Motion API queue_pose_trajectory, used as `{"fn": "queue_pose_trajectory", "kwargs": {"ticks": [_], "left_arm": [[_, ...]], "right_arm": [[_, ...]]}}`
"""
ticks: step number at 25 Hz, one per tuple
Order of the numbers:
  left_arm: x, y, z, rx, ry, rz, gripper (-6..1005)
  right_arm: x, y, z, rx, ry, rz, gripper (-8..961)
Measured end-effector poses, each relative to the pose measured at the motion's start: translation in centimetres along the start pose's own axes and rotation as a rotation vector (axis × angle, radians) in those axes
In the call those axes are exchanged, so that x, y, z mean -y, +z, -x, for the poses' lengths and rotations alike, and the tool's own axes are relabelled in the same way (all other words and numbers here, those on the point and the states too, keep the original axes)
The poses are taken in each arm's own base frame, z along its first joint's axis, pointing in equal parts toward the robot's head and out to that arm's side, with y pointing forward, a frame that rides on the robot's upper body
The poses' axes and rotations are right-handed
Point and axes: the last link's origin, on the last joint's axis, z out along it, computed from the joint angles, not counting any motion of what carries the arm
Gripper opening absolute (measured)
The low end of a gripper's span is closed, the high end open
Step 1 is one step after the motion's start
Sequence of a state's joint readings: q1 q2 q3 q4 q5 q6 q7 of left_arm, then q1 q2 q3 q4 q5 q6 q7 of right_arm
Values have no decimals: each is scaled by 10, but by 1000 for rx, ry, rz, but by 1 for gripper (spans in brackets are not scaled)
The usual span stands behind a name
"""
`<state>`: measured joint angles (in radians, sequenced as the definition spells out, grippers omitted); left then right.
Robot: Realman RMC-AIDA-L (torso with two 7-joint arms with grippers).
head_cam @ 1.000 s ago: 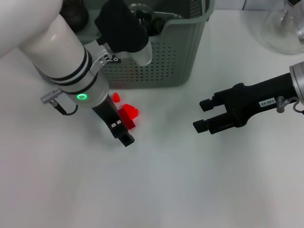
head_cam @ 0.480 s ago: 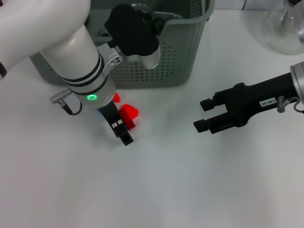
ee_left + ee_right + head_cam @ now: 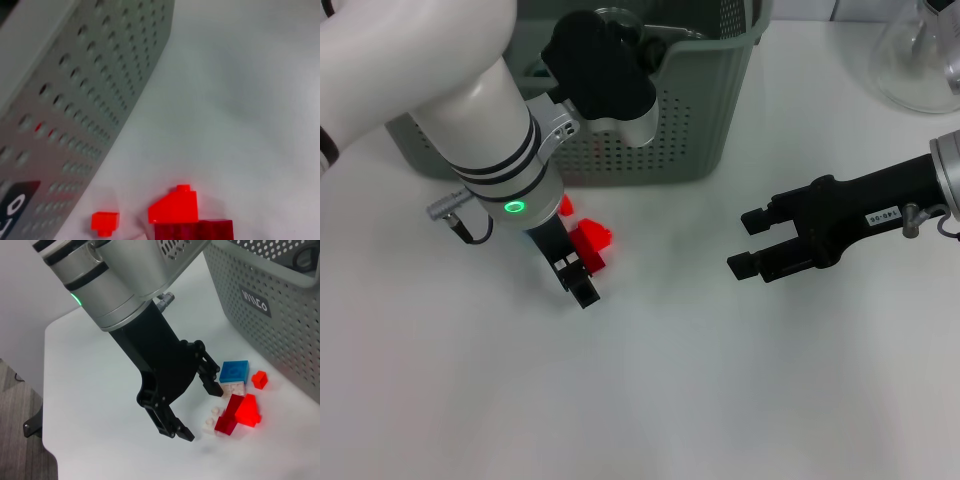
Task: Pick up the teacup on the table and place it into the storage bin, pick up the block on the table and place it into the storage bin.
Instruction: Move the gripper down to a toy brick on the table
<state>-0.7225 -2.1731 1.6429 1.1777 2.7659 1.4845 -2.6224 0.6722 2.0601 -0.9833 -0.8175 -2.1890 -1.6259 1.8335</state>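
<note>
Beside the storage bin lies a cluster of blocks. It holds a bright red block, a dark red one and a blue one. My left gripper is low over the table and open, its fingers spread beside the cluster and holding nothing. A clear glass rim shows inside the bin behind my left arm; I cannot tell if it is the teacup. My right gripper hovers open to the right.
A small red piece lies close to the bin's perforated wall. White pieces lie among the blocks. A glass vessel stands at the far right. The table edge is beyond my left arm.
My left forearm has swung to the right. Its fingers have stayed by the red block. The right arm has not moved.
</note>
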Motion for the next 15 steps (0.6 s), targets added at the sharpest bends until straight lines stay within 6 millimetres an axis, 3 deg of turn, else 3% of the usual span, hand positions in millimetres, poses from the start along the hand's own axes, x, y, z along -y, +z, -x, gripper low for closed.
{"fn": "queue_pose_trajectory", "kwargs": {"ticks": [15], "left_arm": [[-2, 6, -2, 8, 18, -9, 799]], "right_arm": [[0, 0, 1, 1, -6, -1, 795]]}}
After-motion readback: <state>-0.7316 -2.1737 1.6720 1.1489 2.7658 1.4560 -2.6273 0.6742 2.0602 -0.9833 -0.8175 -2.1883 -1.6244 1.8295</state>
